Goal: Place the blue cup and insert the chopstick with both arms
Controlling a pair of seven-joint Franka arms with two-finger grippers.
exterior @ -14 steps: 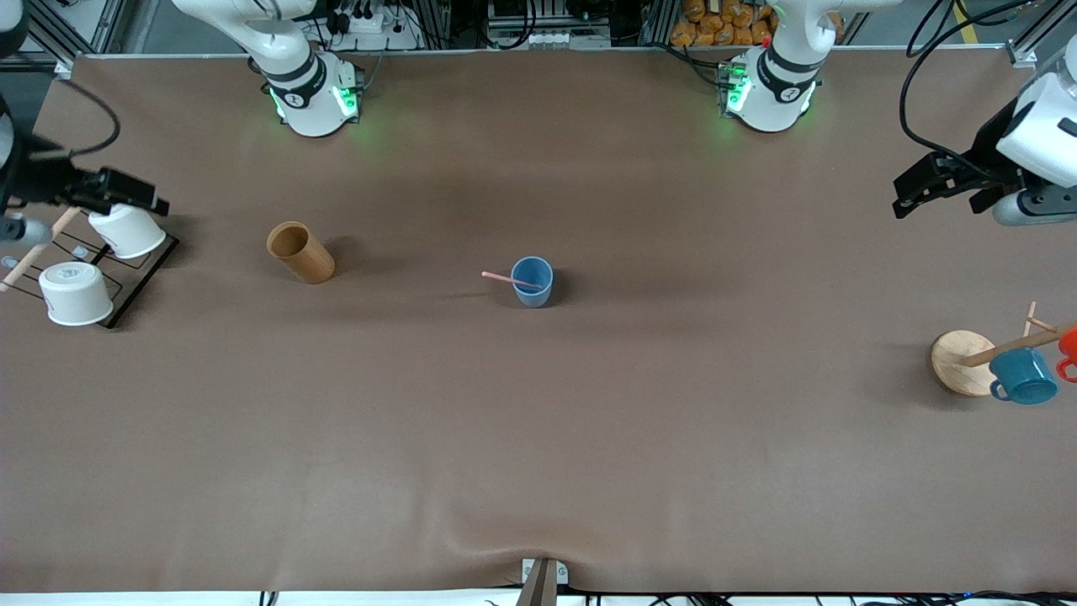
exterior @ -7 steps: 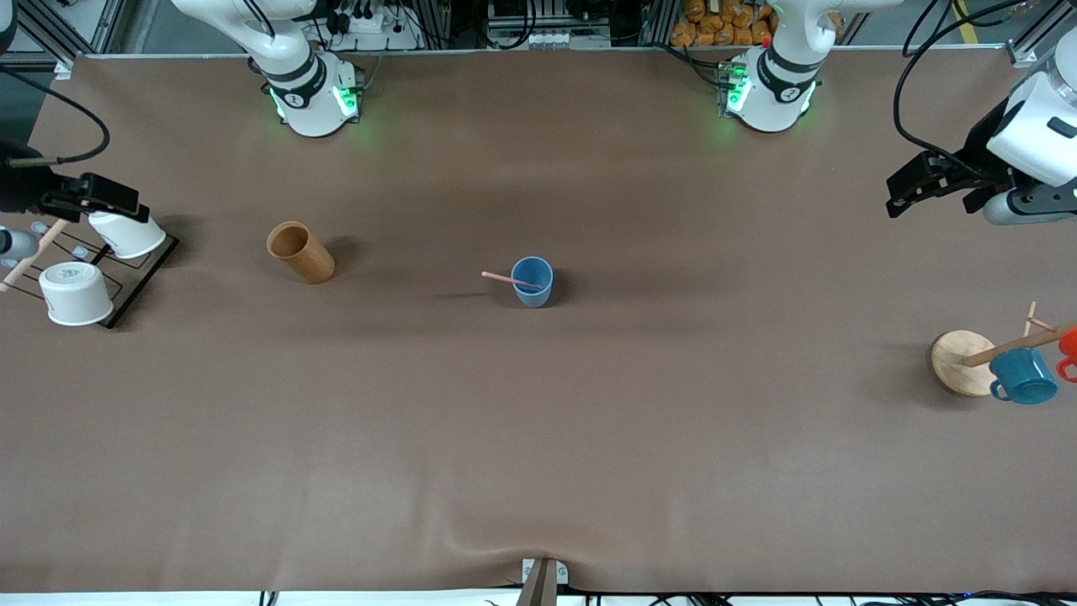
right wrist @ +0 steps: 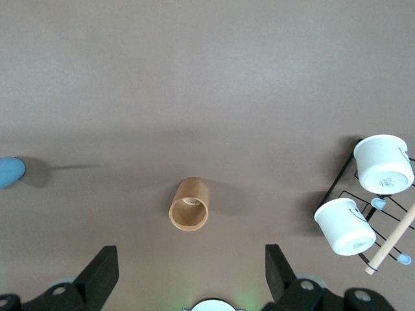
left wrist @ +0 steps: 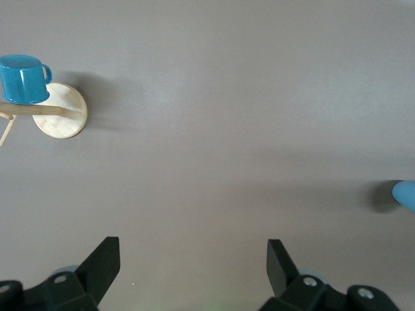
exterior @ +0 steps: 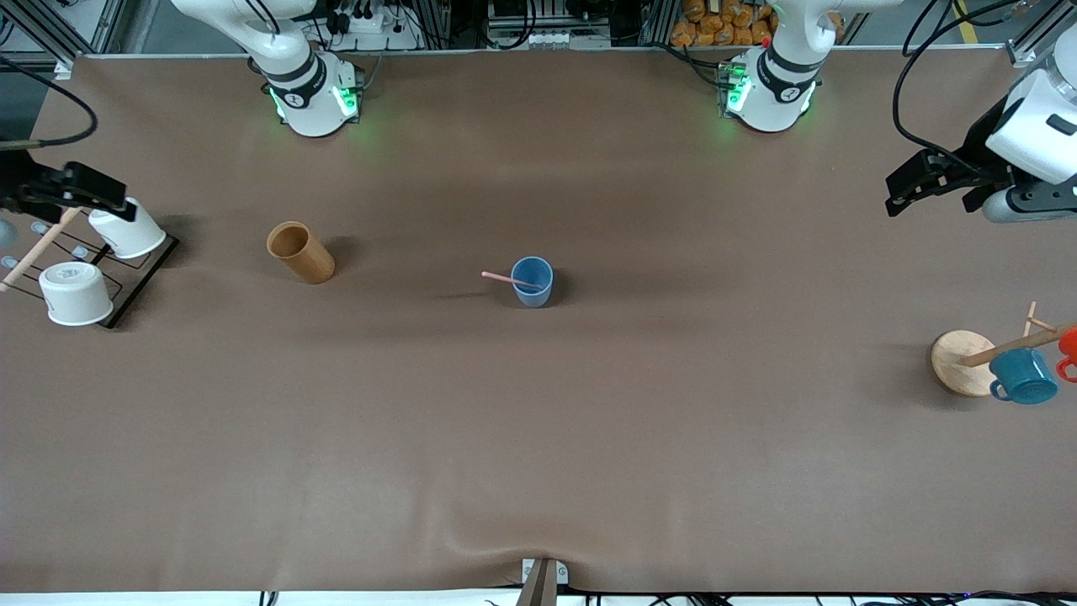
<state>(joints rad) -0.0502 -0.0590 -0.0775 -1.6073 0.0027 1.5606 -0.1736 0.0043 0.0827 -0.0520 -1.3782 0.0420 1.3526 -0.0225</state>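
Observation:
The blue cup (exterior: 532,282) stands upright mid-table. The pale-pink chopstick (exterior: 502,277) rests inside it and leans out over the rim toward the right arm's end. Both arms are drawn back to the table's ends. My left gripper (exterior: 902,195) hangs open over bare cloth at the left arm's end, with nothing between its fingers (left wrist: 193,249). My right gripper (exterior: 111,195) hangs open over the wire rack, also holding nothing (right wrist: 192,256). Only a sliver of the blue cup shows in the left wrist view (left wrist: 406,194) and in the right wrist view (right wrist: 9,172).
A brown wooden cup (exterior: 299,252) stands between the blue cup and a black wire rack (exterior: 139,282) holding two white cups (exterior: 76,293). At the left arm's end, a wooden mug tree (exterior: 959,362) carries a teal mug (exterior: 1023,376) and an orange one.
The right gripper has pulled back toward the right arm's end of the table. The left gripper has shifted slightly. Cup and chopstick have not moved.

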